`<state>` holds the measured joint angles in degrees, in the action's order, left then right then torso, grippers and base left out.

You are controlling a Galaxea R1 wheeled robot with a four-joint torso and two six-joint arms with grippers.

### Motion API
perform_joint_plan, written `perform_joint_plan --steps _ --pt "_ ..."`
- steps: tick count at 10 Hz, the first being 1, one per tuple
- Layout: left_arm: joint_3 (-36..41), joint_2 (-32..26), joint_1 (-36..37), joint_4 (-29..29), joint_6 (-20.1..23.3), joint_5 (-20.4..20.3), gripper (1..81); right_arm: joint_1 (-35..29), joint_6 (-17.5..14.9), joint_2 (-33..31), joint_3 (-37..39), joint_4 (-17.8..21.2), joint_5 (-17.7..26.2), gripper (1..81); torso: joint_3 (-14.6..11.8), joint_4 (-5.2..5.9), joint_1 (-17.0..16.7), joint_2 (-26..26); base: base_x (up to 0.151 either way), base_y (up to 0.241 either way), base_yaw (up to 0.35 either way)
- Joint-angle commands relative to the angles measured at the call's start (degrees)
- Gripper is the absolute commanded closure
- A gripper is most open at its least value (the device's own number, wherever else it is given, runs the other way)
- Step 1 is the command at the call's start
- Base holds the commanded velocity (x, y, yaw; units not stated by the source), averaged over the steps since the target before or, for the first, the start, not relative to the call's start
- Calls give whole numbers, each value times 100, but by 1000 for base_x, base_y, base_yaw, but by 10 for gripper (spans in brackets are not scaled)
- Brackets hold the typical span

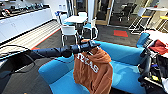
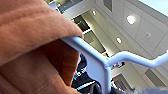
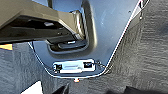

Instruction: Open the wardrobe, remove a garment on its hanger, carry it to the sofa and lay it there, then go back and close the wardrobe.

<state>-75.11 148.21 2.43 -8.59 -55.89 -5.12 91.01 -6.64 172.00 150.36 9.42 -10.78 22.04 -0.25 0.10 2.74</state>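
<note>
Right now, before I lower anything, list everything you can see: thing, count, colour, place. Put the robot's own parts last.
Garment: one, orange hoodie with white lettering, hanging from the left arm's end over the sofa seat.
Hanger: one, white, inside the hoodie's neck.
Sofa: one, bright blue, directly ahead and below.
Table: one, white, beyond the sofa.
Chairs: several, white with blue seats, around that table.
Cabinets: a white run along the far left wall.
Floor patch: one, red, on the dark carpet far right.
Red item: one, at the right edge on a white surface; cannot tell what it is.
Left gripper: dark, at the hoodie's top; fingers not clear.
Right arm: dark, at the right edge.
</note>
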Motion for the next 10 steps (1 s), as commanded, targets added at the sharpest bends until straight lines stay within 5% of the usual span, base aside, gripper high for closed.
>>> perform_joint_plan --steps 1,8,10 --pt "-180 385 1317 -10 -159 -481 811 1 -21 13 -16 7 410 10 0 0 -2 0 0 0 0" --pt "-611 1510 2152 24 -545 -472 811 -43 -21 57 -16 -2 436 10 48 0 0 -2 0 0 0" --pt "-1295 1615 2187 77 -704 -244 811 -43 -21 57 -16 -2 436 10 48 0 0 -2 0 0 0"
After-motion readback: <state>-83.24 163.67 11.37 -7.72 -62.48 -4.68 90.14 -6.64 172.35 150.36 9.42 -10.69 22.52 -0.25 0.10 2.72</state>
